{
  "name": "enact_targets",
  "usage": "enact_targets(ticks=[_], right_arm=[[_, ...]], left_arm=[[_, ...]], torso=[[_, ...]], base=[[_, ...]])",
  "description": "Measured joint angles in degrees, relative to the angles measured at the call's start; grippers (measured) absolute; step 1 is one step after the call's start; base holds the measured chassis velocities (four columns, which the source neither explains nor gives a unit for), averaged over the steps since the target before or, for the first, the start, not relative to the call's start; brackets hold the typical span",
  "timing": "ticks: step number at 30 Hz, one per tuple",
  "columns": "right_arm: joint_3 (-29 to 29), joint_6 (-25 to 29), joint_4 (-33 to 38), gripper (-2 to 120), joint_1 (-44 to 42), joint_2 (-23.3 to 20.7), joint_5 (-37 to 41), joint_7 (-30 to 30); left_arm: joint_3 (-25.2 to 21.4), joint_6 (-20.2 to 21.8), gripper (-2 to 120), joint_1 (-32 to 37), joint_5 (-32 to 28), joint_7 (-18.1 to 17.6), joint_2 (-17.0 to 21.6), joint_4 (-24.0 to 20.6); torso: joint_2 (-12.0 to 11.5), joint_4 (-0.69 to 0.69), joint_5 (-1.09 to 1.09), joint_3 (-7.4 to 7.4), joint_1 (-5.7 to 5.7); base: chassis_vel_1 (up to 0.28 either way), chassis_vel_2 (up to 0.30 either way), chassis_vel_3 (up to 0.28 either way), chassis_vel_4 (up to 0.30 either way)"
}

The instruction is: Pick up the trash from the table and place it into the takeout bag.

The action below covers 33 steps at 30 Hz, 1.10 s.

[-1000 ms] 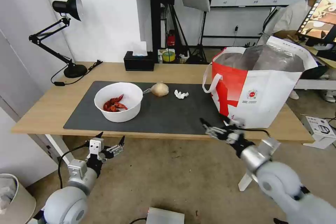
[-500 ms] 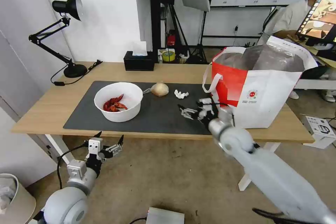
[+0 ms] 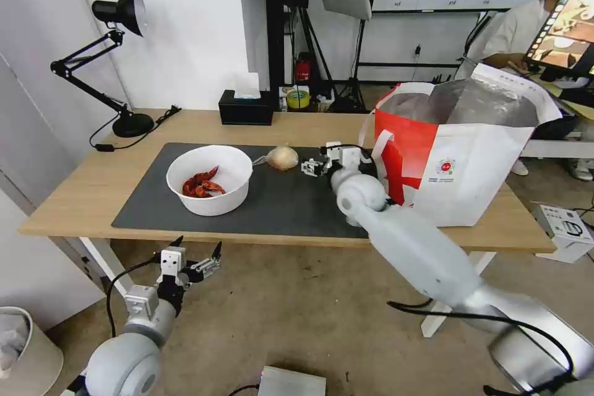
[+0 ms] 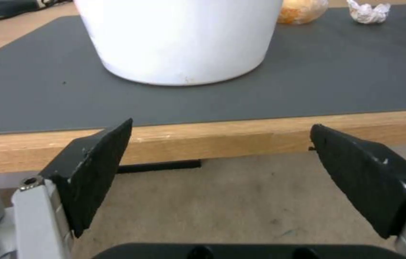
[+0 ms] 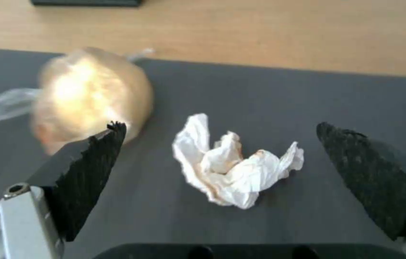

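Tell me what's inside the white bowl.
Red crayfish shells lie in the white bowl, heaped toward its left. The near wall hides the bottom beneath them.

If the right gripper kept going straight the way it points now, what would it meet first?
Most likely the crumpled white tissue, lying on the mat between the open fingers of the right gripper. The tan bag-wrapped lump lies off to one side. Depth is uncertain.

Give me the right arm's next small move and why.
Probably lower the right gripper straight down and close: it is open over the dark mat, the crumpled white tissue sits between its fingers, untouched. The left gripper waits open below the table edge.
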Motion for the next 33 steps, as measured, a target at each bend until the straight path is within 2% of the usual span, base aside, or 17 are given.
enact_targets(ticks=[9,21,33], right_arm=[[1.06,-0.2,-8.46,100,2.66,4.27,-0.26,-1.23],[2.1,-0.92,-14.32,100,4.24,8.81,-1.49,-1.52],[2.75,-1.86,-12.64,100,2.39,7.63,-1.52,-0.59]], left_arm=[[-0.38,0.0,100,0.33,0.02,-0.01,0.19,-0.19],[-0.31,-0.24,100,-0.05,-0.03,0.02,0.36,0.26],[1.36,-0.3,100,-1.61,-0.16,0.11,0.64,0.94]], torso=[[0.0,-0.01,0.01,-0.01,0.0],[0.01,0.0,0.0,-0.01,-0.01],[0.01,0.0,0.01,-0.01,-0.01]], base=[[0.0,0.0,0.0,0.0],[0.0,0.0,0.0,0.0],[0.0,0.0,0.0,0.0]])
